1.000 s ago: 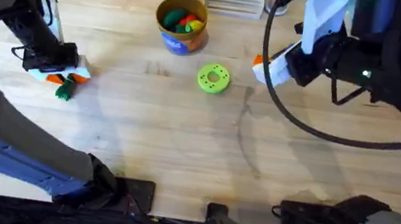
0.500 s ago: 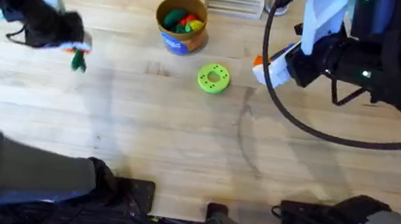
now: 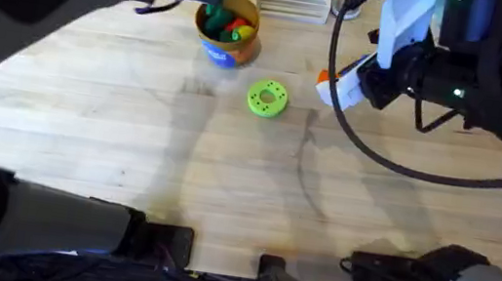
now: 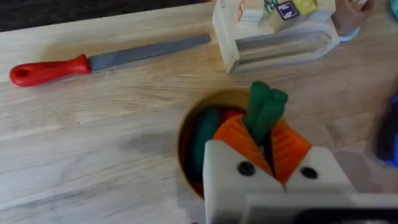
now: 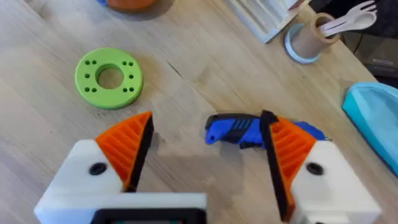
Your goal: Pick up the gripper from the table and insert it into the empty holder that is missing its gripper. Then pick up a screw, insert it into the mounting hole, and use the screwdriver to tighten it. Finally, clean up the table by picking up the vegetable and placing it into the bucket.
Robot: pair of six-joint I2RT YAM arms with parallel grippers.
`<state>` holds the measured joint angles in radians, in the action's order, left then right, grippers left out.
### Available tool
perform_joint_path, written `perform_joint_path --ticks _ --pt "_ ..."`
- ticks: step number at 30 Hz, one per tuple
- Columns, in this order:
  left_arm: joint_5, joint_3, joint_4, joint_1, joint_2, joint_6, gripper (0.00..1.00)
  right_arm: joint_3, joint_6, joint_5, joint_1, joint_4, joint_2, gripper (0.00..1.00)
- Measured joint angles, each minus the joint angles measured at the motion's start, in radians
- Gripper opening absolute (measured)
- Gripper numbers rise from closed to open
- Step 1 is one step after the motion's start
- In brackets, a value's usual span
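My left gripper (image 4: 267, 144) is shut on the vegetable (image 4: 264, 112), whose green stem sticks out past the orange pads. It hangs just over the open bucket (image 4: 185, 134). From overhead the bucket (image 3: 227, 51) stands at the back middle with several coloured pieces inside, and the left arm looms dark above it. My right gripper (image 5: 208, 146) is open above the table at the right. The blue utility knife lies on the wood beyond its fingers. The loose gripper, the holder and the screw are out of view.
A green disc (image 3: 267, 97) with a ring of small holes lies in front of the bucket. A red-handled tool (image 4: 50, 70) and a white block stand (image 4: 273, 37) sit along the back edge. A pale cup (image 5: 311, 37) holding white utensils stands beyond the utility knife.
My left arm lifted the vegetable off the table's left side and carried it right and back, to over the bucket. The right arm has stayed still.
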<state>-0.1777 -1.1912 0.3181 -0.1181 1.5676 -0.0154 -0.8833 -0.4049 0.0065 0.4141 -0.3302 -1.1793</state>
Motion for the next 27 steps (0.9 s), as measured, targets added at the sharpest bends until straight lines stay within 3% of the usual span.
perform_joint_path --ticks 2,6,7,12,13,19,22,27 --pt "0.018 0.000 -0.016 -0.029 0.039 -0.001 0.010 0.000 0.000 0.000 0.000 0.000 0.000 0.991" --pt "0.040 0.000 -0.014 -0.041 0.096 -0.009 0.013 0.000 0.000 0.000 0.000 0.000 0.000 0.992" --pt "0.045 0.000 -0.011 -0.040 0.105 -0.013 0.087 0.000 0.000 0.000 0.000 0.000 0.000 0.991" --pt "0.056 0.000 -0.024 -0.037 0.108 -0.027 0.858 0.000 0.000 0.000 0.000 0.000 0.000 0.991" --pt "0.057 0.000 -0.023 -0.037 0.104 -0.031 0.962 0.000 0.000 0.000 0.000 0.001 0.000 0.991" --pt "0.092 0.000 0.013 -0.037 0.033 0.004 0.996 -0.034 0.062 0.000 0.000 -0.074 0.000 0.991" --pt "0.104 0.000 0.063 -0.037 -0.054 0.042 0.996 -0.123 0.096 0.000 0.000 -0.241 0.000 0.992" --pt "0.119 0.000 0.257 -0.037 -0.271 0.139 0.995 -0.334 0.120 0.000 0.000 -0.538 0.000 0.992"
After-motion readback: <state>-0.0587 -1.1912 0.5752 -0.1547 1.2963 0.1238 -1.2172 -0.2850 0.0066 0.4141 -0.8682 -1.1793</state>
